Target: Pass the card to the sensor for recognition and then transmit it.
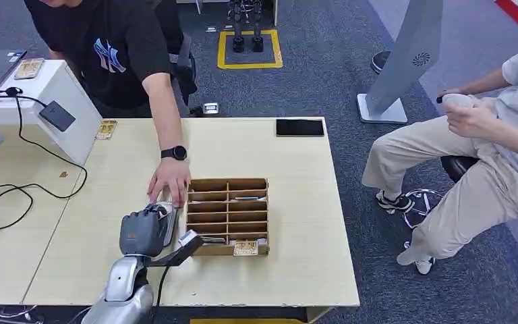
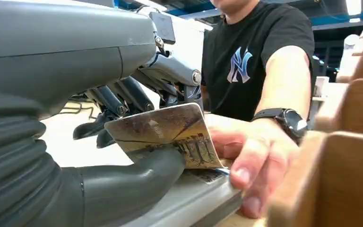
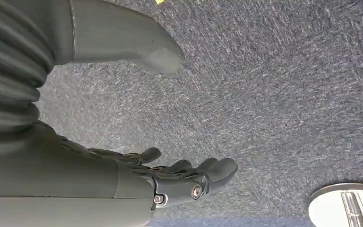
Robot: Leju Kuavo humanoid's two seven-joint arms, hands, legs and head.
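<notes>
A: Right, left hand (image 1: 143, 231) status?
B: Down on the bench (image 1: 297, 263), just left of the wooden divider box (image 1: 228, 217). Fingers (image 2: 123, 97) and thumb closed on the card (image 2: 166, 134). Card pinched, tilted up off the bench in the left wrist view.
A: Card resting on anything?
B: Lower edge close over a flat grey slab (image 2: 203, 196). Contact or not: cannot tell.
A: Anyone near?
B: Person's hand (image 1: 169, 182) reaching in from the far side, black watch (image 1: 174, 153) on the wrist. Fingertips beside the card and on the grey slab, right next to the robot's hand. Black T-shirt (image 1: 108, 47) with a blue logo.
A: Right hand (image 3: 189, 177)?
B: Hanging over grey carpet (image 3: 274, 85). Fingers apart, loosely bent, nothing in them. Round metal base (image 3: 345, 208) at the corner of the right wrist view.
A: Sensor?
B: Dark flat pad (image 1: 57, 115) on the sloped face of the white stand (image 1: 74, 131) at far left, cable running from it. Well apart from the card.
A: Rest of the bench?
B: More cards in the divider box slots, one patterned card (image 1: 245, 248) at its near edge. Black phone (image 1: 299, 127) at the far edge. Small card (image 1: 106, 129) beside the white stand.
A: Other people?
B: Second person (image 1: 472, 162) seated at right, beige trousers, off the bench.
</notes>
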